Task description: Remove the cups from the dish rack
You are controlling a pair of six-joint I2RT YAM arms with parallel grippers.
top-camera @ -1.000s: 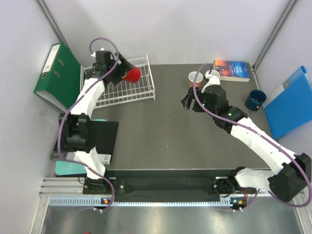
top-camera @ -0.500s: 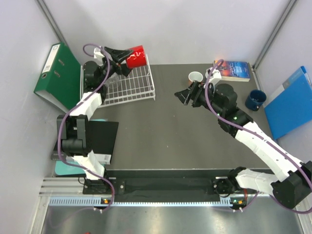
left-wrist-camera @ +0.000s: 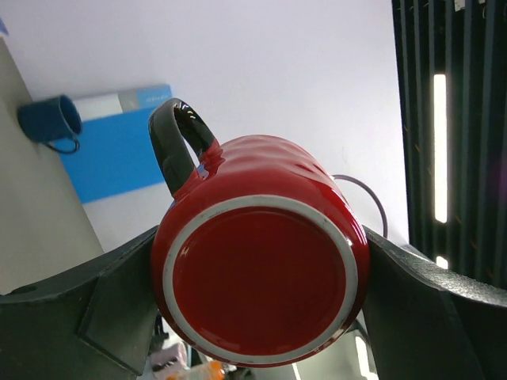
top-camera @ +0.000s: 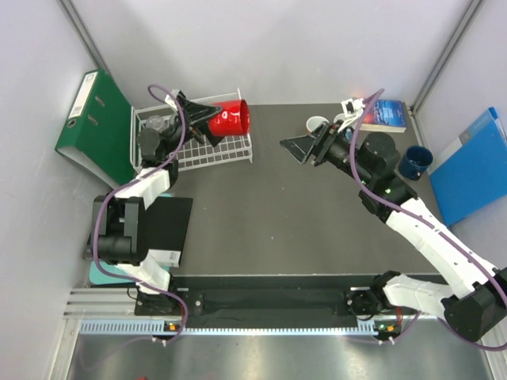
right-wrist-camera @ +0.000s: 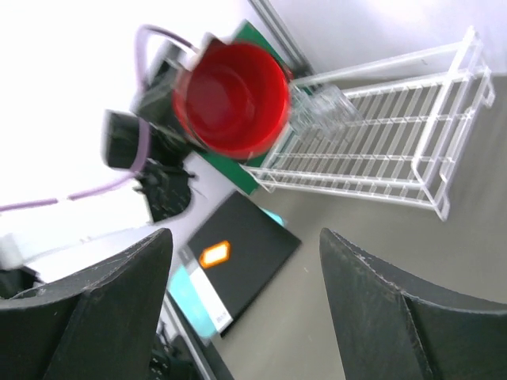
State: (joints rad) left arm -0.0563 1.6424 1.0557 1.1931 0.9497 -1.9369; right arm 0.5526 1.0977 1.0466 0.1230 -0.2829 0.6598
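While the left gripper (top-camera: pixel 212 120) clamps the red mug (top-camera: pixel 234 119) between its fingers (left-wrist-camera: pixel 119 309), one on each side of the body, the mug hangs in the air above the far side of the rack (top-camera: pixel 214 150). It lies on its side with the mouth turned toward the right arm. The left wrist view looks straight at its base, with the dark handle pointing up and to the left. The right wrist view looks into the red mouth, and below it a clear glass (right-wrist-camera: pixel 317 107) sits in the rack's end by the green binder (top-camera: pixel 99 123). The right gripper (top-camera: pixel 310 147) hovers above the table's far middle with its jaws spread wide and nothing between them. Just beyond it a cup (top-camera: pixel 317 125) with a white inside stands on the table, near a book (top-camera: pixel 388 113). A dark blue mug (top-camera: pixel 413 162) stands at the right edge beside a blue folder (top-camera: pixel 475 166).
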